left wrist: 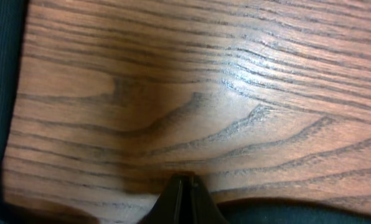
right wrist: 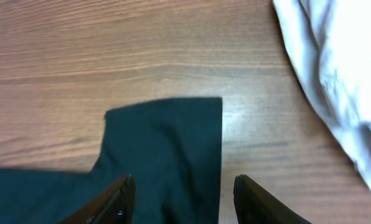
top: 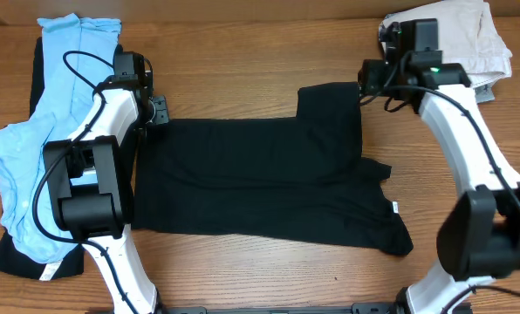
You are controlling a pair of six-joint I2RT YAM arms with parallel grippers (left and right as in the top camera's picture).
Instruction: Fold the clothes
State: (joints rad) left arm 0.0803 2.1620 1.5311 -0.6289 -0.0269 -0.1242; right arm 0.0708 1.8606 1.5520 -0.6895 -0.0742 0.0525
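Your black garment lies flat at the centre of the table, with no fold made. Left gripper: jaws together at its left edge, hold unconfirmed. Right gripper: jaws apart over its far-right flap. The light blue heap waits at the left edge.

Two black garments, one light-blue garment, one beige garment
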